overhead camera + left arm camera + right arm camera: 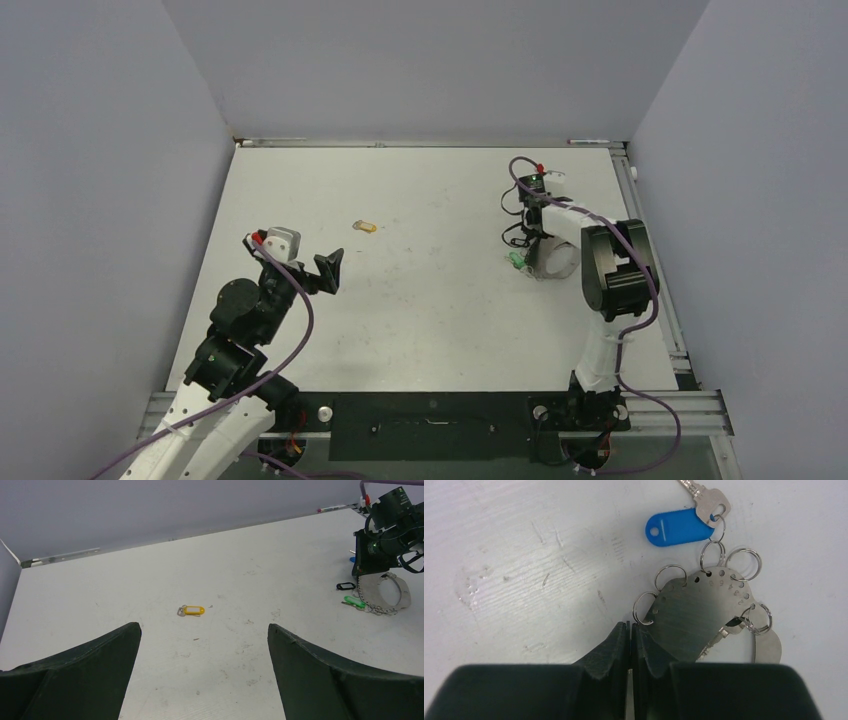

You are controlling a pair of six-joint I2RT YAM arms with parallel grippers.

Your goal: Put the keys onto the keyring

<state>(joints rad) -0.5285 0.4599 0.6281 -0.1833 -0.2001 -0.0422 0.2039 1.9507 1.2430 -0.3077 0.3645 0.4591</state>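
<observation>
The keyring (694,610) is a flat silvery plate with numbered holes and several small split rings; it also shows in the top view (555,262) and the left wrist view (395,592). A blue-tagged key (679,528) hangs from one of its rings. A green tag (353,601) and a black tag (345,585) lie at the plate. My right gripper (629,625) is shut, its tips at the plate's left edge beside a split ring; nothing shows between them. A yellow-orange tag (193,610) lies alone mid-table. My left gripper (204,626) is open and empty, short of that tag.
Grey walls stand round the white table (430,320). A metal rail (645,240) runs along its right edge. The right arm's black joint (615,270) hangs over the table beside the keyring. A purple cable (525,180) loops by the right wrist.
</observation>
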